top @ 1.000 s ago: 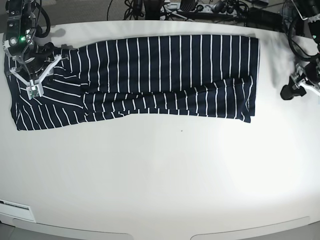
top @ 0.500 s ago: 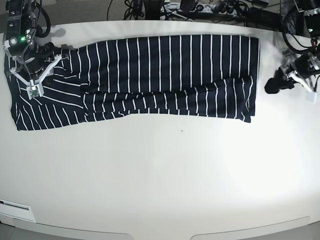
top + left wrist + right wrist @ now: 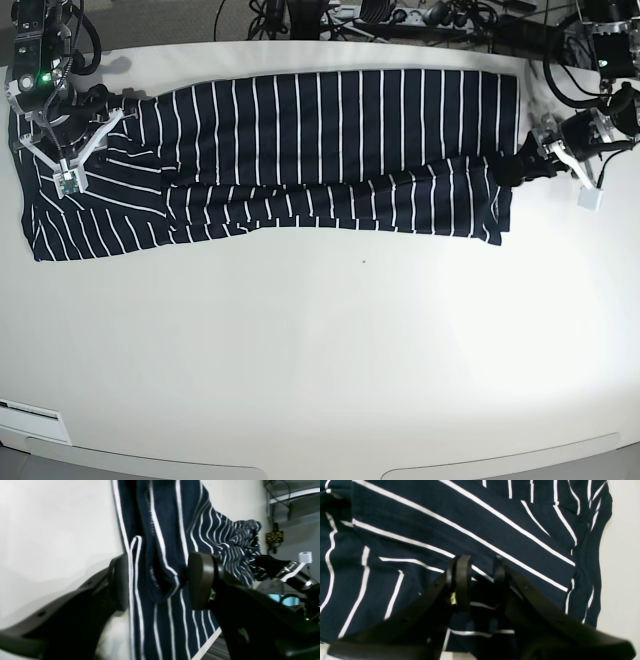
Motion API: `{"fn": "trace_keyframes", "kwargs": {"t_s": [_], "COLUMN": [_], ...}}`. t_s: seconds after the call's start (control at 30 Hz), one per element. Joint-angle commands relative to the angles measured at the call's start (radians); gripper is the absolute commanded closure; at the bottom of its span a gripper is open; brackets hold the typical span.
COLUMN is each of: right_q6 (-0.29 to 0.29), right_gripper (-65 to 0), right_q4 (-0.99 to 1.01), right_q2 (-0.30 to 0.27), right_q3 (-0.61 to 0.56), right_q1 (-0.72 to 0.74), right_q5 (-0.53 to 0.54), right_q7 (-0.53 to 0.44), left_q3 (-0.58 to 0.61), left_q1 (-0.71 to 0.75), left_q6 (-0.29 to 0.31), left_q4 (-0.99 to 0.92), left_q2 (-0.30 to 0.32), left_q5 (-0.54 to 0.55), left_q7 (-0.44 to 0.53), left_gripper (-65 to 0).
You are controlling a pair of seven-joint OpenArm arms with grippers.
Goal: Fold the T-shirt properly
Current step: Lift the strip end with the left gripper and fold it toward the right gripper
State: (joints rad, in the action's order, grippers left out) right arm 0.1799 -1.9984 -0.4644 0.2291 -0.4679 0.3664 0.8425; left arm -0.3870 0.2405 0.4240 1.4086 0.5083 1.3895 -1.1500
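Note:
The navy white-striped T-shirt (image 3: 330,140) lies as a long band across the far side of the white table (image 3: 350,350). My left gripper (image 3: 508,168) is at the band's right end, low over the table. In the left wrist view it (image 3: 160,582) is partly open, with the T-shirt (image 3: 170,517) hem and a turned-up corner between its fingers (image 3: 200,580). My right gripper (image 3: 65,180) rests on the band's left end. In the right wrist view its (image 3: 481,580) jaws stand a little apart, pressed into the T-shirt (image 3: 495,525); a pinch cannot be made out.
Cables and dark equipment (image 3: 400,15) crowd the table's far edge. A white label (image 3: 30,410) sits at the front left corner.
My left gripper has moved leftward from the bare table to the shirt's right end, still open. The right gripper and the shirt have stayed put.

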Motion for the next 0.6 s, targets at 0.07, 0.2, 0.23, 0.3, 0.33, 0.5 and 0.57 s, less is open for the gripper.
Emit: {"fn": "trace_keyframes", "kwargs": {"t_s": [0.07, 0.2, 0.23, 0.3, 0.33, 0.5, 0.57], "right_q6": [-0.003, -0.004, -0.003, -0.003, -0.003, 0.008, 0.016], "right_gripper": [-18.5, -18.5, -18.5, -18.5, -18.5, -18.5, -18.5], "right_q4": [-0.021, -0.021, -0.021, -0.021, -0.021, -0.021, -0.021], "right_q2": [-0.015, -0.015, -0.015, -0.015, -0.015, -0.015, -0.015], "right_q3": [0.008, 0.008, 0.008, 0.008, 0.008, 0.008, 0.008], "right_q1": [0.002, 0.002, 0.003, 0.002, 0.002, 0.002, 0.003], "right_q5": [-0.001, -0.001, -0.001, -0.001, -0.001, -0.001, -0.001], "right_q7": [-0.011, -0.011, -0.011, -0.011, -0.011, -0.011, -0.011], "left_q3": [0.008, 0.008, 0.008, 0.008, 0.008, 0.008, 0.007], "left_q1": [0.011, 0.010, 0.008, 0.002, 0.000, -0.032, -0.043], "left_q6": [-0.024, -0.024, -0.024, -0.024, -0.024, -0.044, -0.043], "left_q4": [-0.002, -0.002, -0.002, -0.002, -0.002, -0.002, -0.002], "left_q2": [-0.015, -0.041, -0.047, -0.061, -0.066, -0.081, -0.081], "left_q5": [-0.090, -0.090, -0.090, -0.094, -0.100, -0.155, -0.166], "left_q7": [-0.054, -0.050, -0.050, -0.046, -0.043, -0.019, -0.005], "left_gripper": [-37.1, -37.1, -37.0, -35.1, -32.3, 0.0, 0.0]}}
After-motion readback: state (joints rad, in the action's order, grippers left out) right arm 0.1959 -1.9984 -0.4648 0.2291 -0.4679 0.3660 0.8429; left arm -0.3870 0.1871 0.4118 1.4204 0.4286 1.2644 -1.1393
